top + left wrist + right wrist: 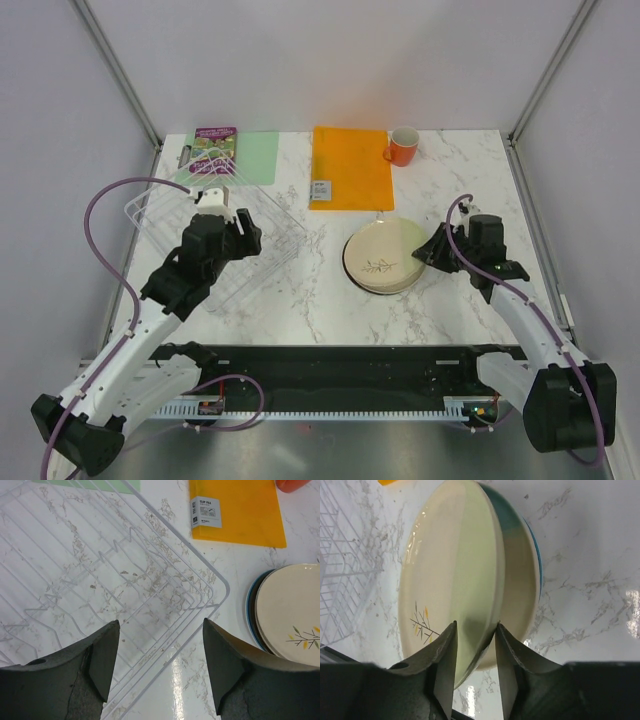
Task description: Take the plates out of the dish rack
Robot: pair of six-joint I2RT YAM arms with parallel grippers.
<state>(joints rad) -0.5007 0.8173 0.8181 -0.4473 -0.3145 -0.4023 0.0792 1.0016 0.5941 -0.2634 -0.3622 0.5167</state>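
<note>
White links [120, 350], black joints [210, 245], purple cables [88, 212], grey left pincer [160, 625]

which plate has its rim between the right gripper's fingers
The cream plate with the dark sprig. It lies on top, and its edge runs into the right gripper. The blue-and-beige plate sits beneath it, outside the fingers.

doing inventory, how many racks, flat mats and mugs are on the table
white wire dish rack: 1
flat mats: 1, the green mat
orange mug: 1
total: 3
</note>
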